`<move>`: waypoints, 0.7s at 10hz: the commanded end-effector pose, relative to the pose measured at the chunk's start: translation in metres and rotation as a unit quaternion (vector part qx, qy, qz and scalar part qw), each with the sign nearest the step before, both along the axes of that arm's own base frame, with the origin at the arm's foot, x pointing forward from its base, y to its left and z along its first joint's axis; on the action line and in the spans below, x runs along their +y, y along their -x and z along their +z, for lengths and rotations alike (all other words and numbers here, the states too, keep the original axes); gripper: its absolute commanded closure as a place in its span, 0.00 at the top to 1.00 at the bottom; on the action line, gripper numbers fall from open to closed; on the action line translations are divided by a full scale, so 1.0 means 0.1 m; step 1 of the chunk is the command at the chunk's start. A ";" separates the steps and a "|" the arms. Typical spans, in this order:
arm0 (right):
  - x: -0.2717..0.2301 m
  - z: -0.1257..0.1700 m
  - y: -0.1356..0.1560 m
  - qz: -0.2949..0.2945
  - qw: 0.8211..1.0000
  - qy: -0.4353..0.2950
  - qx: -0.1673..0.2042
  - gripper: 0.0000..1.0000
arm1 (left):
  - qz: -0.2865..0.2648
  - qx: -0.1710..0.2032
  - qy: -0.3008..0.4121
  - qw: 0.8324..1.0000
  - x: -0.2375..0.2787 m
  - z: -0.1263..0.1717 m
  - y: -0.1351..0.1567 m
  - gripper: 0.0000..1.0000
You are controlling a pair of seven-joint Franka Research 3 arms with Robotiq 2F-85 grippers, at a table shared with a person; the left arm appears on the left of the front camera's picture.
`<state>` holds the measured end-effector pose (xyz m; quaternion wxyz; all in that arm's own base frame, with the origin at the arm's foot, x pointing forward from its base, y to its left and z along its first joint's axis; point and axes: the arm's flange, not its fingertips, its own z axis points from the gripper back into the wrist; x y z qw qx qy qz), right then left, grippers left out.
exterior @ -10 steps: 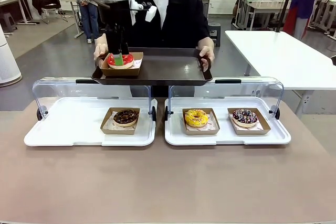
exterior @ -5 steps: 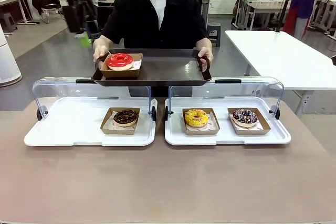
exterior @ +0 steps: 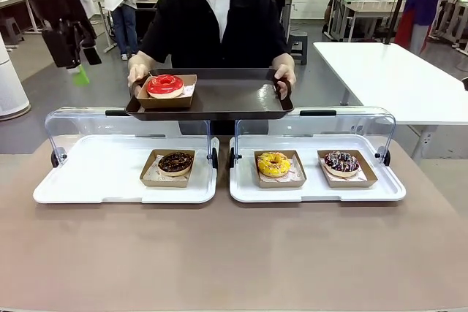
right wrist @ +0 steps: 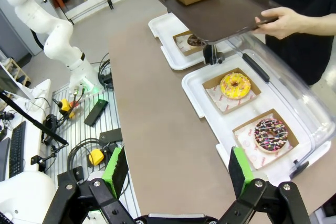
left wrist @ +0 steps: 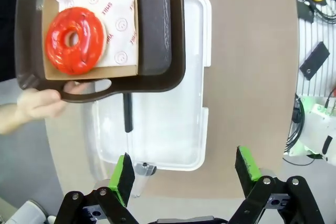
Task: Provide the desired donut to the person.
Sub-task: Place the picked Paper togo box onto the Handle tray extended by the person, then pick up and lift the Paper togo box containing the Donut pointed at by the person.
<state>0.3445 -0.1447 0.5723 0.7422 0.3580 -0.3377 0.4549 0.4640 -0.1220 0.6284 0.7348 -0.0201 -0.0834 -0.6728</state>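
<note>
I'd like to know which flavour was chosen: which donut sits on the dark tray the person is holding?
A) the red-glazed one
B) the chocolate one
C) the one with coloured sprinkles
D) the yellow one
A: the red-glazed donut lies at one end of the brown tray that the person holds up by both handles.

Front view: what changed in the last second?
The left gripper, earlier down at the red donut, pulled up and away toward picture left, open. The red donut stays on the tray held by the person; chocolate donut, yellow donut and sprinkled donut unmoved.
</note>
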 end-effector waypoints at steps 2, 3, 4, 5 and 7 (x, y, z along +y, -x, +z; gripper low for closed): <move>0.01 0.00 -0.03 0.003 1.000 -0.014 -0.009 1.00 | 0.012 0.003 0.018 1.000 0.06 -0.11 0.05 1.00; 0.01 0.00 -0.03 0.003 1.000 -0.014 -0.009 1.00 | 0.005 0.005 0.001 1.000 0.05 -0.06 0.00 1.00; 0.01 0.00 -0.03 0.003 1.000 -0.014 -0.009 1.00 | 0.005 0.005 0.001 1.000 0.05 -0.06 0.00 1.00; 0.01 0.00 -0.03 0.003 1.000 -0.014 -0.009 1.00 | 0.005 0.005 0.001 1.000 0.05 -0.06 0.00 1.00; 0.01 0.00 -0.03 0.003 1.000 -0.014 -0.009 1.00 | 0.005 0.005 0.001 1.000 0.05 -0.06 0.00 1.00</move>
